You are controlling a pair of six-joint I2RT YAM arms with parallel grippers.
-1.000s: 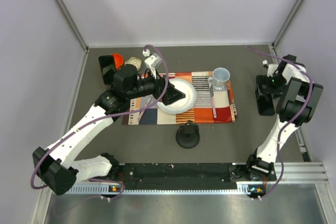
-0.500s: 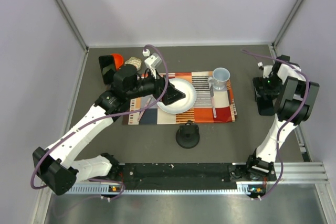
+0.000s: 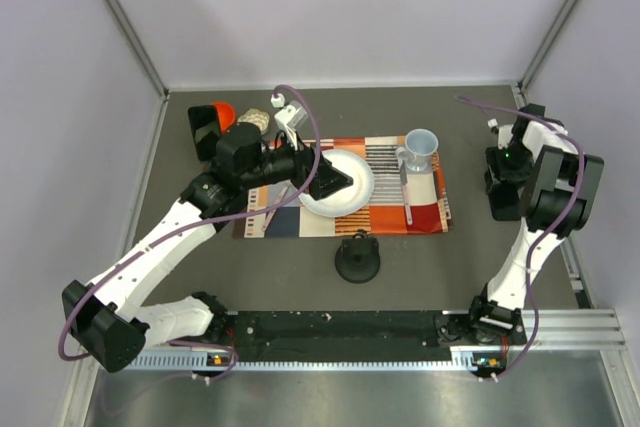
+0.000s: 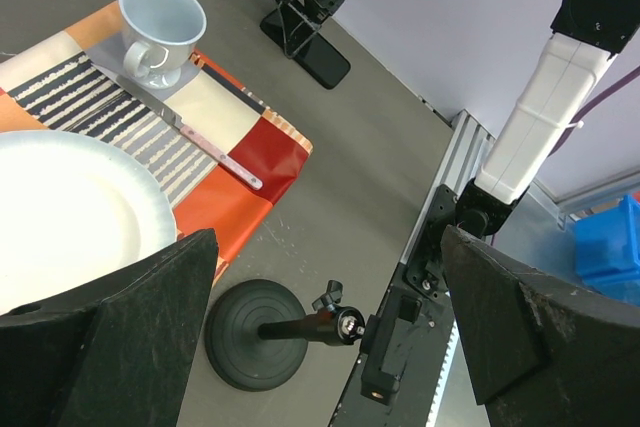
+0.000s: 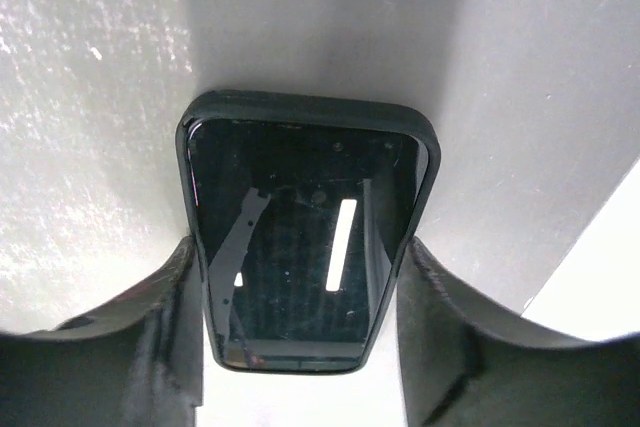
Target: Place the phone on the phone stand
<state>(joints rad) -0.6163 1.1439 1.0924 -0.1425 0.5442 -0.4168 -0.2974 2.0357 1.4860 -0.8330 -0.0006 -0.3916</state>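
The phone (image 5: 300, 237), black with a glossy screen, lies flat on the grey table at the far right (image 3: 506, 202). My right gripper (image 5: 300, 247) reaches down over its far end, and both fingers (image 5: 175, 297) press against its long edges. The left wrist view shows the same grip from afar, phone (image 4: 327, 62) under the right gripper (image 4: 298, 35). My left gripper (image 3: 335, 179) hovers open and empty over the white plate, jaws wide (image 4: 328, 237). A black upright piece at the back left may be the phone stand; most of it is in view.
A striped orange placemat (image 3: 400, 217) carries a white plate (image 3: 350, 197), a pale blue cup (image 3: 420, 147) and a knife (image 3: 405, 192). A black round-based post with a clamp head (image 3: 357, 259) stands in front of it. A red object (image 3: 213, 122) sits back left.
My right gripper has dropped onto the phone and its fingers have closed in against the phone's sides. The left arm has not moved.
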